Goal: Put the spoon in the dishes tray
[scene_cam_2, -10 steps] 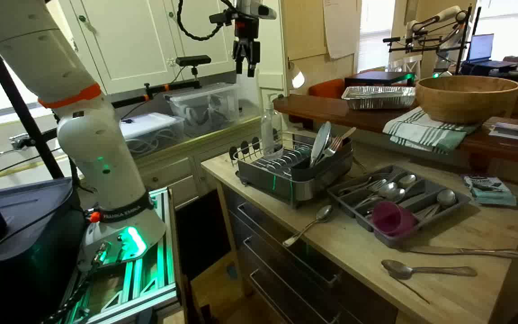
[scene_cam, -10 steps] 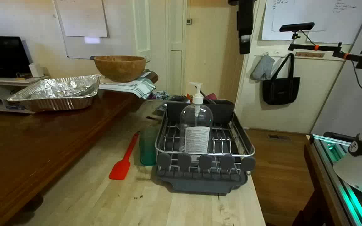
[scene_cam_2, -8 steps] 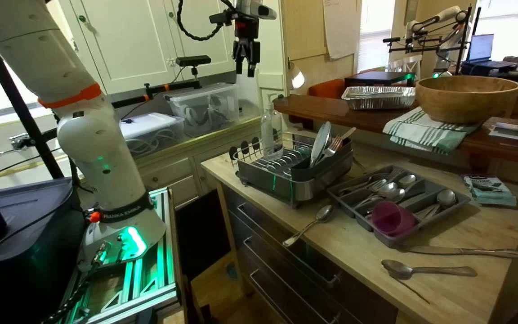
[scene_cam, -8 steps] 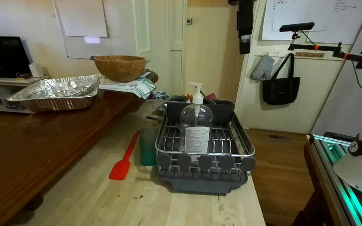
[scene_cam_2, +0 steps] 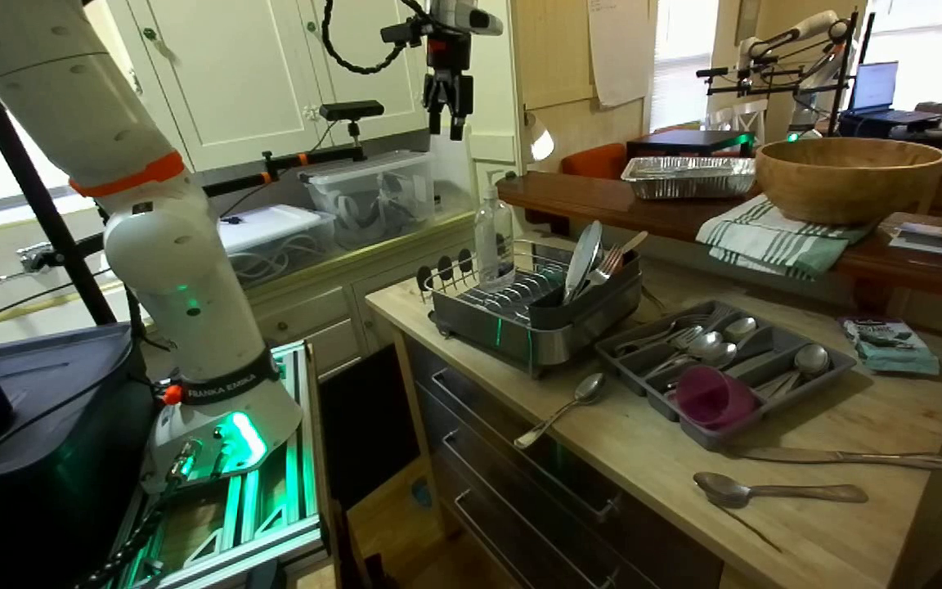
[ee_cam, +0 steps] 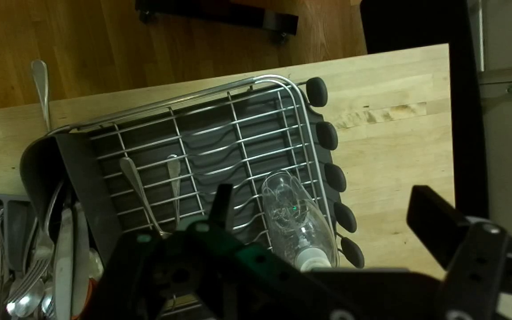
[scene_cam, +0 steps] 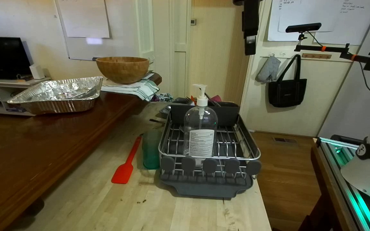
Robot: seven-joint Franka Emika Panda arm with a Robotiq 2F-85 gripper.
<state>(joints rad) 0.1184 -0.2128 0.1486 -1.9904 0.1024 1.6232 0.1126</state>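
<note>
A metal spoon (scene_cam_2: 569,409) lies on the counter beside the rack, its handle sticking past the counter edge. A handle that looks like this spoon's (ee_cam: 40,84) shows at the upper left of the wrist view. Another spoon (scene_cam_2: 778,491) lies nearer that camera. The dishes tray is the silver wire rack (scene_cam_2: 487,323) on a dark drip tray; it also shows in an exterior view (scene_cam: 204,187) and the wrist view (ee_cam: 211,118). My gripper (scene_cam_2: 446,129), also in an exterior view (scene_cam: 250,51) and the wrist view (ee_cam: 325,200), is open and empty, high above the rack.
A tall clear pump bottle (scene_cam: 201,141) stands in the rack. The caddy (ee_cam: 82,178) holds knives and forks. Two utensils (ee_cam: 138,186) lie in the rack. A grey cutlery organizer (scene_cam_2: 823,384), a green cup (scene_cam: 151,150) and a red spatula (scene_cam: 127,166) are on the counter.
</note>
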